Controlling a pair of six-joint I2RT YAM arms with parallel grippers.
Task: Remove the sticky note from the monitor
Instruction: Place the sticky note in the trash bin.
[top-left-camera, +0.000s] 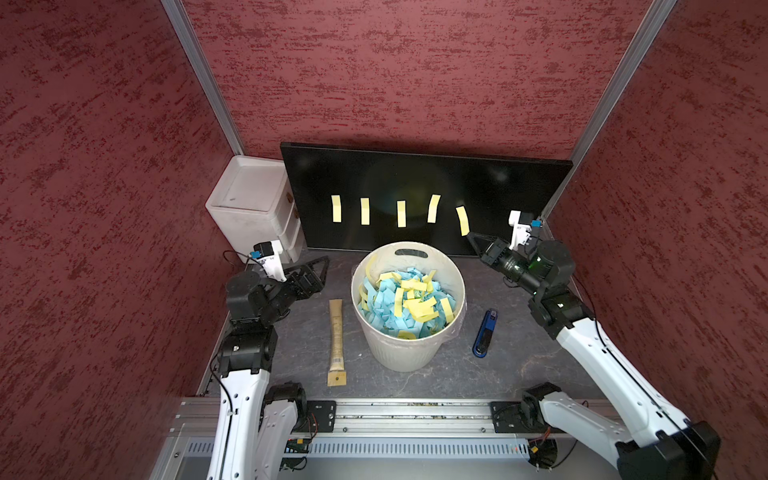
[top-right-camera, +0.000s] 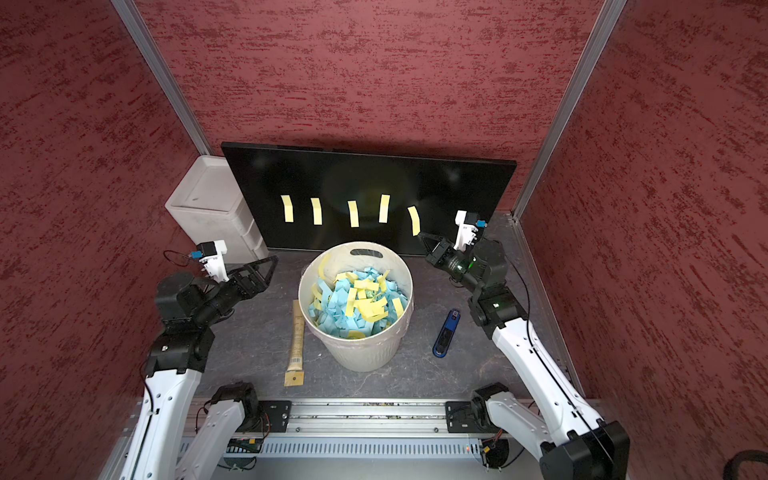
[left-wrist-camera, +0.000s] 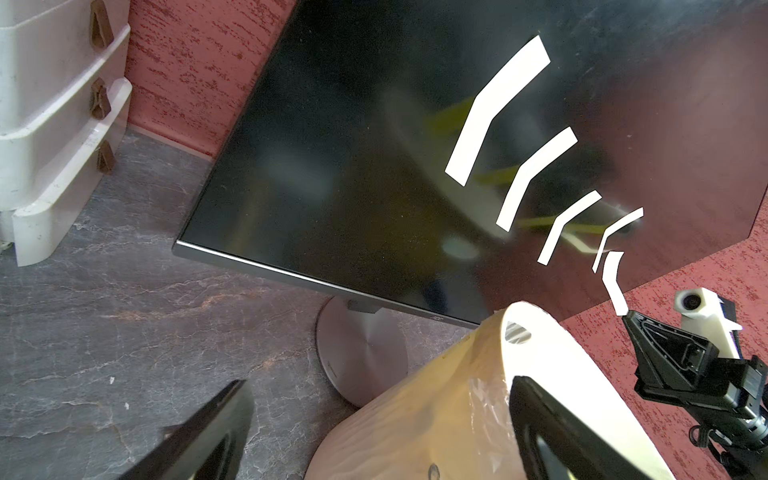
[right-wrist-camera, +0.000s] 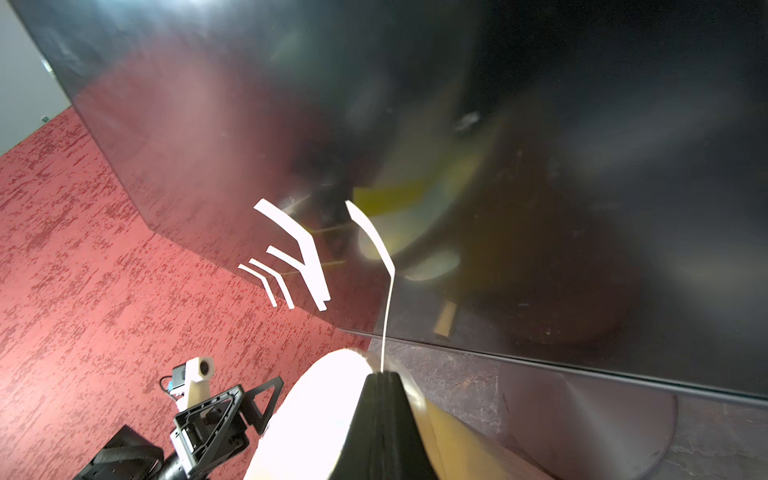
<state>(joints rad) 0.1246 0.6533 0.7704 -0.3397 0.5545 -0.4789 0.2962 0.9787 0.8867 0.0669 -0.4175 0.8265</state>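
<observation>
Red textured walls close in a dark stone-patterned worktop (top-left-camera: 519, 365). The monitor (top-left-camera: 415, 174) stands along its back edge, with a white drawer box (top-left-camera: 245, 199) in the back-left corner.

Five yellow strips sit in a row on the lower half of the screen. The sticky note (top-left-camera: 462, 220) nearest the back-right corner is the one being worked on. The right gripper (top-left-camera: 471, 237) has its jaws clenched on the note's lower end. In the right wrist view the note (right-wrist-camera: 376, 241) runs up from the pinched tip and its upper part lies against the glass, so the peel looks begun but not finished.

The left gripper (top-left-camera: 318, 270) hangs with its jaws spread wide and empty, near the drawer box.

A white bin (top-left-camera: 407, 353) stands mid-worktop just in front of the monitor, heaped with blue and yellow slips. A tan tube (top-left-camera: 336, 340) lies beside it towards the left edge and a blue stapler (top-left-camera: 484, 332) towards the right.

The next move is likely a steady pull away from the screen until the adhesive lets go, then a carry over the bin. A sharp tug could tear the paper or rock the monitor.
</observation>
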